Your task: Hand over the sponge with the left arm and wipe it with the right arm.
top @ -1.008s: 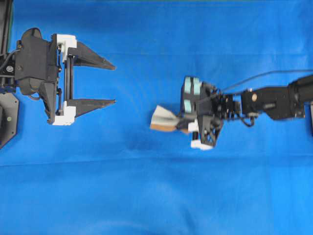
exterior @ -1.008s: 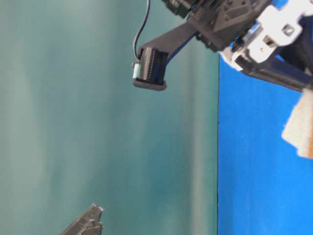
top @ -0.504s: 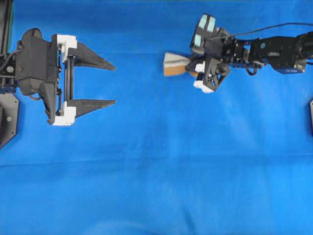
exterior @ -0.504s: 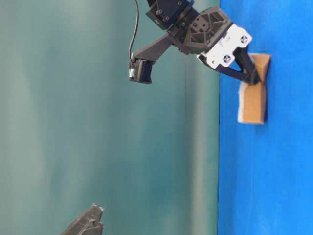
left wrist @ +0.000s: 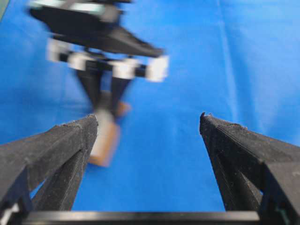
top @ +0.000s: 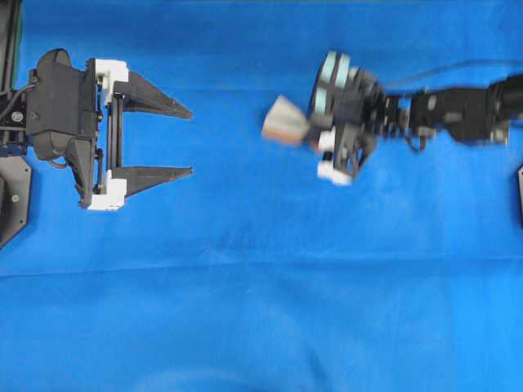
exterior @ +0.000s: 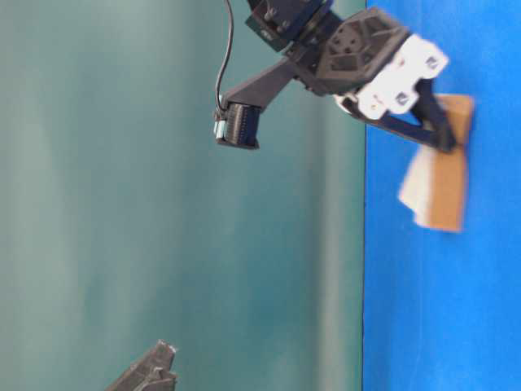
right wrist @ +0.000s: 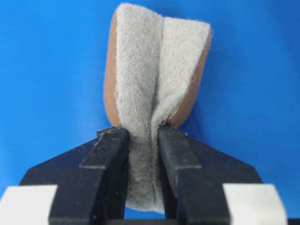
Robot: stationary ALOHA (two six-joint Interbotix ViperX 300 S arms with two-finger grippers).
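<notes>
The sponge (top: 284, 121) is pinched and folded between the fingers of my right gripper (top: 309, 135), grey felt side up and tan layer underneath. In the right wrist view the sponge (right wrist: 157, 70) bulges out beyond the right gripper (right wrist: 143, 133), which is shut on it. From table level, the sponge (exterior: 440, 191) presses against the blue cloth (exterior: 440, 326). My left gripper (top: 192, 142) stands open at the left, nothing between its pointed fingers (left wrist: 70, 140). The left wrist view shows the sponge (left wrist: 105, 138) blurred ahead of the left gripper (left wrist: 147, 118), well apart from it.
A blue cloth (top: 261, 310) covers the whole table, with soft creases across the near half. A black mount (top: 12, 196) sits at the left edge. The right arm's cable (top: 458, 65) trails above the cloth. A teal wall (exterior: 122, 204) stands behind.
My right gripper carried the sponge from the middle of the cloth to the far side, then slid slightly back and left; it is motion-blurred now. The left arm has not moved.
</notes>
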